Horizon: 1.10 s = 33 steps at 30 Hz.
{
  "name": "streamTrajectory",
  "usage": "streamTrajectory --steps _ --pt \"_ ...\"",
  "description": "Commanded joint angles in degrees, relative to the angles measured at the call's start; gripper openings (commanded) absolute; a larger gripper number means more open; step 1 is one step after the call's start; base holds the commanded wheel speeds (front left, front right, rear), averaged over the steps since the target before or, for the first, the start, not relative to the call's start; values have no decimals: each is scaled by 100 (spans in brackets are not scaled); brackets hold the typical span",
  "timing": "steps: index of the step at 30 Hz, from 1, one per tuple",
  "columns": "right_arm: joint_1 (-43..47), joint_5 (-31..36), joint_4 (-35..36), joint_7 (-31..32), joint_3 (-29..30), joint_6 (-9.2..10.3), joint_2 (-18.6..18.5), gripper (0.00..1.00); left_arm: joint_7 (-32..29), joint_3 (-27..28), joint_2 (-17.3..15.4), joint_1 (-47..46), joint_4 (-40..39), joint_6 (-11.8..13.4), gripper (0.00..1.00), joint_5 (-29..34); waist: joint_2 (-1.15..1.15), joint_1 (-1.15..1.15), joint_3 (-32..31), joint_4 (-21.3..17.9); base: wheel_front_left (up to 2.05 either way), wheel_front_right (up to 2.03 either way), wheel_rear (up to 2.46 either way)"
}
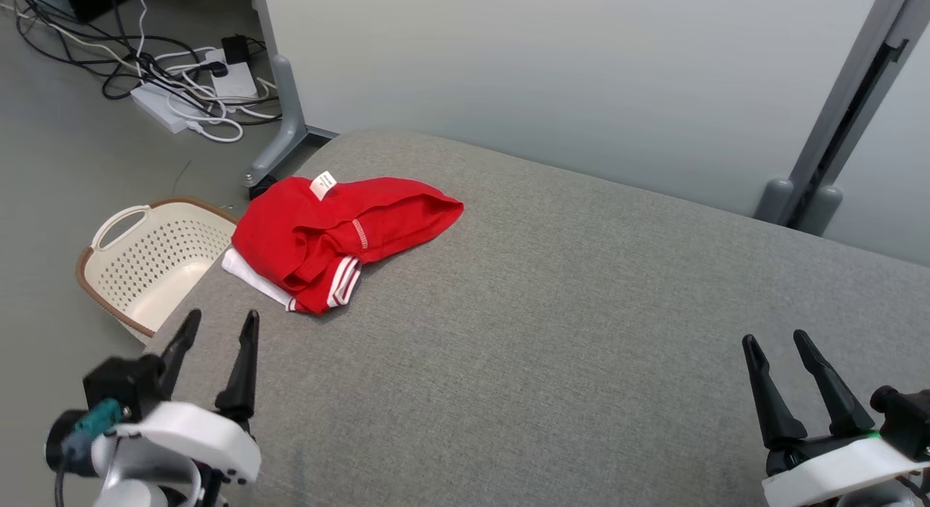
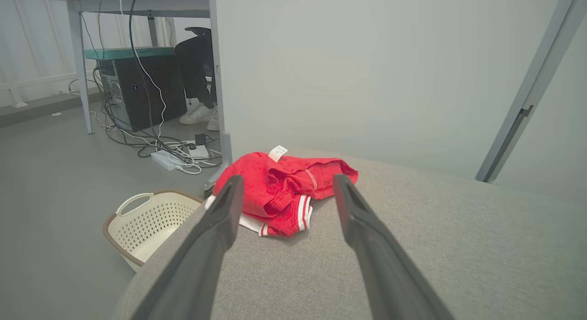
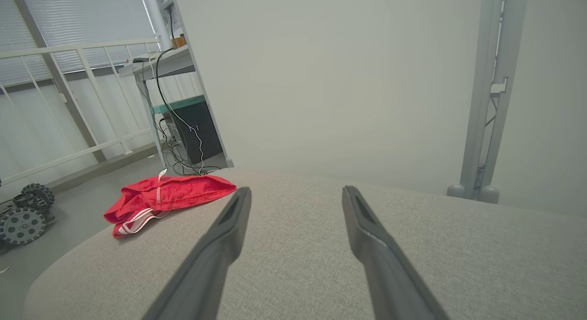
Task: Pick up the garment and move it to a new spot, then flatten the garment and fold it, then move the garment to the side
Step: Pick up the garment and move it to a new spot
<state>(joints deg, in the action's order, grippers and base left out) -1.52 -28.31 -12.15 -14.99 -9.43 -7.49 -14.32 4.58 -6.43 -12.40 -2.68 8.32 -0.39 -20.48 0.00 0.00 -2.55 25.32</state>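
Note:
A red garment (image 1: 330, 234) with white stripes and a white tag lies crumpled at the far left of the grey cushioned surface (image 1: 552, 333). My left gripper (image 1: 221, 325) stands open at the near left, a short way in front of the garment, nothing between its fingers. In the left wrist view the garment (image 2: 279, 191) sits just beyond the open fingertips. My right gripper (image 1: 774, 340) is open at the near right, far from the cloth. The right wrist view has the garment (image 3: 160, 201) off to the left.
A cream perforated basket (image 1: 145, 264) stands on the floor left of the surface. Cables and a power strip (image 1: 189, 86) lie on the floor behind. A pale partition with grey posts (image 1: 814, 180) backs the surface. A person's feet (image 2: 199, 113) rest under a desk.

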Motion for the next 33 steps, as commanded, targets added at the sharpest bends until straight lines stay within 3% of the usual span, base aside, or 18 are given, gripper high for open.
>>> streamTrajectory --steps 1,10,19,33 --pt "-37 -28 -10 -23 3 -2 -36 100 -233 60 -106 -281 41 -46 100 -87 0 0 89 -123 0 0 0" --pt "-304 -62 89 -23 -136 -1 -229 100 -1383 361 -666 -1629 733 -273 100 -557 0 0 806 -690 0 0 0" --pt "-816 -172 204 -23 -285 -1 -541 100 -2302 945 -1002 -3118 2304 -460 100 -1547 0 0 1716 -1379 0 0 0" --pt "-1371 -293 368 -23 -330 -2 -723 100 -3355 1137 -1491 -4271 4075 -198 100 -1941 0 0 2698 -2077 0 0 0"
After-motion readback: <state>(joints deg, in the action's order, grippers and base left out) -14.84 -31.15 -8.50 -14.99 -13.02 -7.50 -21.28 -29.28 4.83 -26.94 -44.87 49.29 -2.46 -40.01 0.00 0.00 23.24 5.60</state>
